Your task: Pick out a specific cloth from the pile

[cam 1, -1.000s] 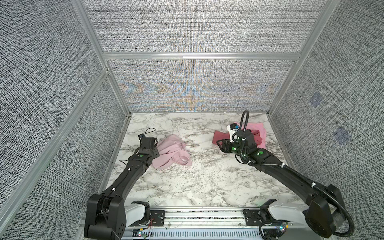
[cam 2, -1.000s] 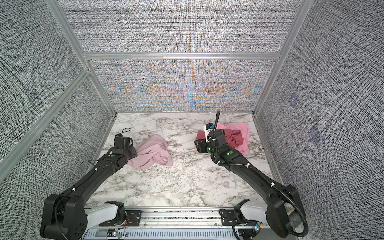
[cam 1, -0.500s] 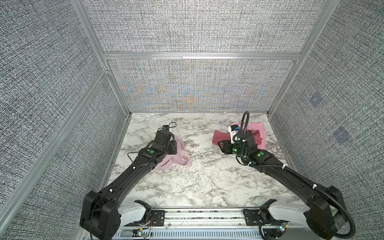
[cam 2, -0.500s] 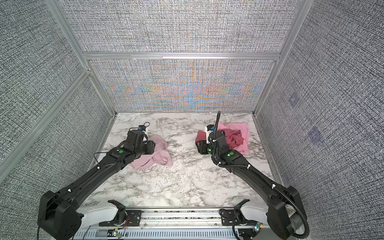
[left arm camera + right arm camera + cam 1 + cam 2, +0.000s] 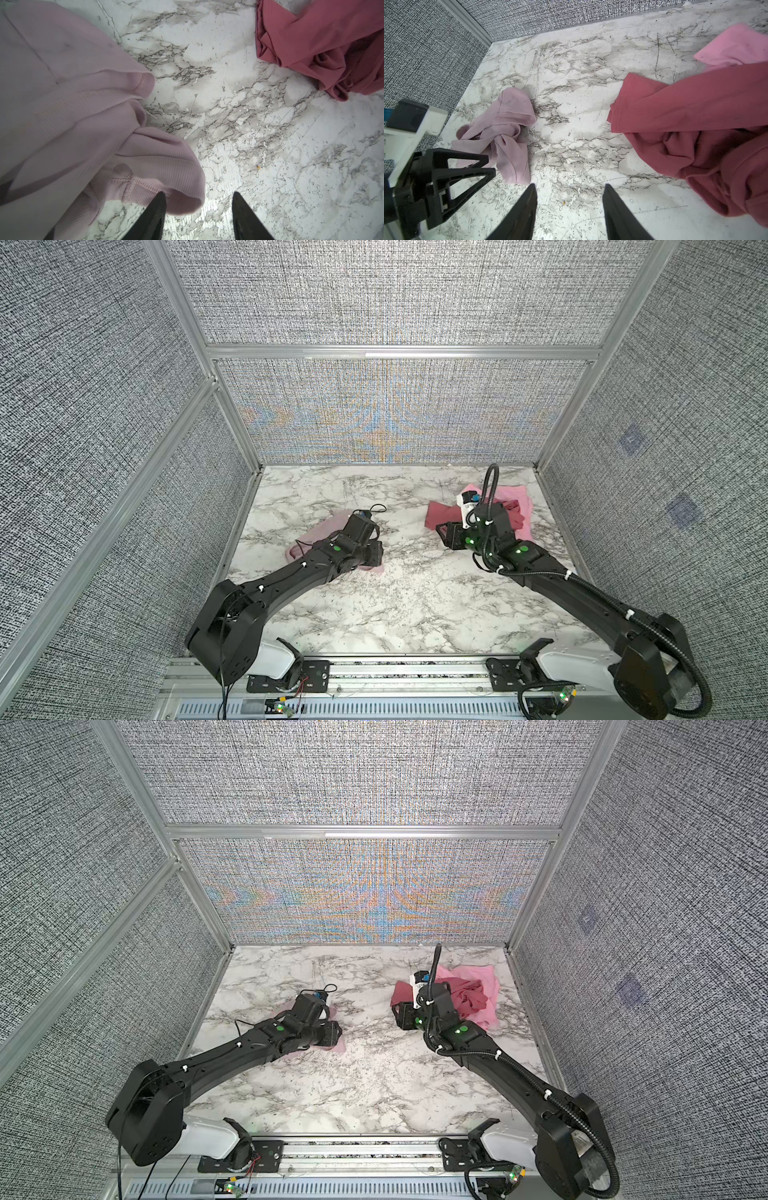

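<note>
The left gripper (image 5: pixel 198 194) has been swung across the pale mauve ribbed cloth (image 5: pixel 87 116), jaws widened and empty. The cloth is left by the marble worktop's (image 5: pixel 415 605) left edge, well apart from the rose-and-pink fabric pile (image 5: pixel 469 998). The right gripper (image 5: pixel 570 186) is held open, empty. The separation is judged done.

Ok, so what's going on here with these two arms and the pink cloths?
It's a cloth-picking job on a marble table. The pale mauve cloth lies by itself on the left, apart from the pile of rose-red and bright pink fabric at the right rear. The left gripper hovers open at the mauve cloth's edge; the right gripper is open beside the pile. Neither holds anything.
</note>
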Tool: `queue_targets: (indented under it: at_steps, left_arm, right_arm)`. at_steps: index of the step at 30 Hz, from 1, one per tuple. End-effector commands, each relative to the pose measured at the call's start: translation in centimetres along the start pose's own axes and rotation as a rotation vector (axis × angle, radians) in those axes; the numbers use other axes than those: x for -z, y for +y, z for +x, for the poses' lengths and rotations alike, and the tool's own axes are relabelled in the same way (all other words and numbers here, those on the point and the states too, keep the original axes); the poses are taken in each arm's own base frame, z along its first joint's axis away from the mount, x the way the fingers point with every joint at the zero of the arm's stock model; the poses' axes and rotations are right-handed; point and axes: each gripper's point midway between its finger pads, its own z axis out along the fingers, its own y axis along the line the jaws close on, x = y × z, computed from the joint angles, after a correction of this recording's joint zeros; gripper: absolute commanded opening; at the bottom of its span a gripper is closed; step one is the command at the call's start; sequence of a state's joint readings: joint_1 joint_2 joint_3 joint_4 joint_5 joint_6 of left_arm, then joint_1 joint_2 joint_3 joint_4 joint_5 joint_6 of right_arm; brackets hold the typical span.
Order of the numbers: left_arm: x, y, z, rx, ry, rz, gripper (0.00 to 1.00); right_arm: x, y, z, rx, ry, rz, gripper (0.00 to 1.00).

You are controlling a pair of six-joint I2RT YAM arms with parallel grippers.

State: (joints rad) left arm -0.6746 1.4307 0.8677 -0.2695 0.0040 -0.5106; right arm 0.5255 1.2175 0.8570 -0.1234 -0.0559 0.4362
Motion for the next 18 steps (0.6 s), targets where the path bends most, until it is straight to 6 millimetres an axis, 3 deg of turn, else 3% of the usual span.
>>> queue_targets:
  at_steps: [1, 10, 13, 17, 18]
  left_arm:
    - [-0.7, -0.7, -0.4, 0.015, -0.016, 0.035, 0.53]
    - [-3.1, -0.5, -0.1, 0.023, 0.000, 0.021, 0.44]
    - [-3.7, -0.3, -0.2, 0.024, 0.001, 0.010, 0.30]
    - [-4.1, -0.1, -0.5, 0.029, -0.001, -0.010, 0.02]
    - [-4.1, 0.0, -0.7, 0.034, -0.001, -0.019, 0.00]
  right_arm:
    - [0.0, 0.1, -0.6, -0.013, -0.017, 0.003, 0.53]
    - [-0.2, 0.1, -0.5, -0.014, -0.011, 0.002, 0.53]
    - [0.0, 0.0, -0.5, -0.011, -0.013, 0.007, 0.53]
    - [0.2, -0.1, -0.6, -0.004, -0.016, 0.015, 0.53]
    - [0.2, -0.1, -0.6, -0.003, -0.016, 0.018, 0.53]
